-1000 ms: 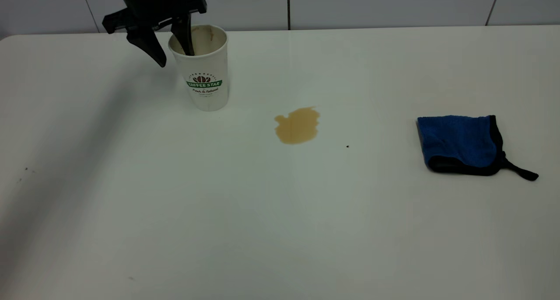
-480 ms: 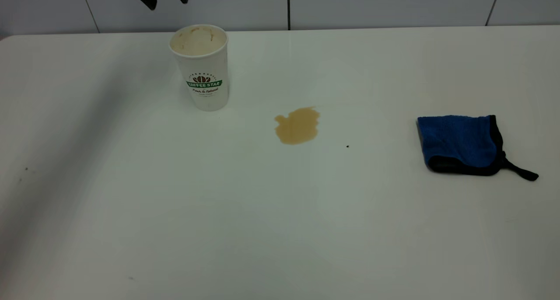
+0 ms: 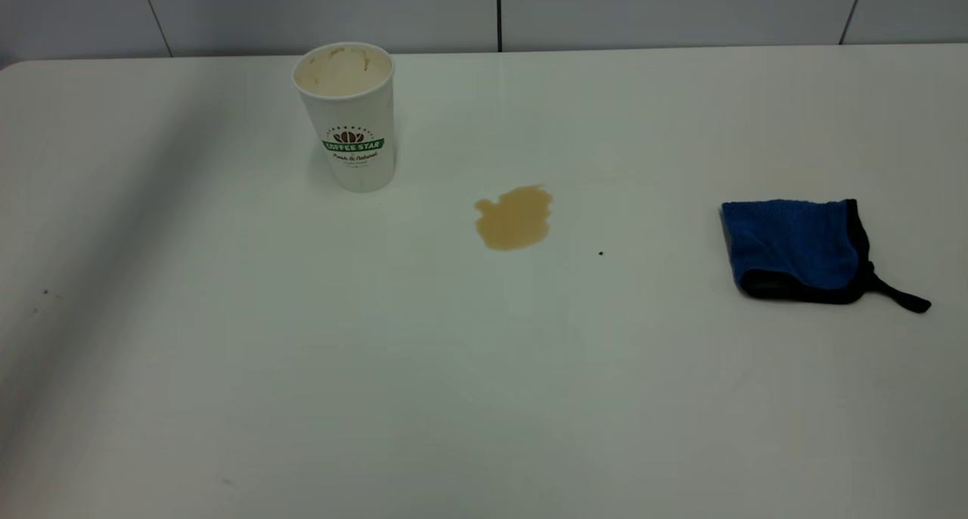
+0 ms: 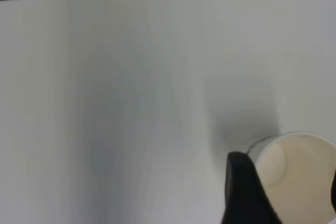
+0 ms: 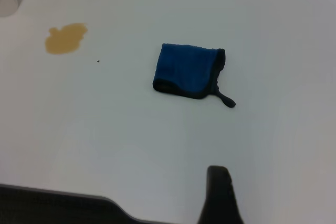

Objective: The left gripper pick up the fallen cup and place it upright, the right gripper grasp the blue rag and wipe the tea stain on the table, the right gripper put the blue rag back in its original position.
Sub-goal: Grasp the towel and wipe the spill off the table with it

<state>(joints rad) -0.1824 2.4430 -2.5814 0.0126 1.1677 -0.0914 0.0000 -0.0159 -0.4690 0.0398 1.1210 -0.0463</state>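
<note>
The cup stands upright at the table's far left, its tan-stained inside showing. In the left wrist view my left gripper hangs open above the cup, one black fingertip outside the rim; it is out of the exterior view. The tea stain lies right of the cup, near the table's middle. Further right lies the blue rag, folded, its black strap tail pointing right. The right wrist view shows the rag and stain well ahead of my right gripper, which touches nothing.
A grey tiled wall runs behind the table's far edge. A tiny dark speck sits between stain and rag, and a few more specks lie at the left. Bare white tabletop fills the front half.
The left gripper, which had one finger inside the upright cup, lifted straight up and left the exterior view. The cup stayed standing. Rag and stain have not moved.
</note>
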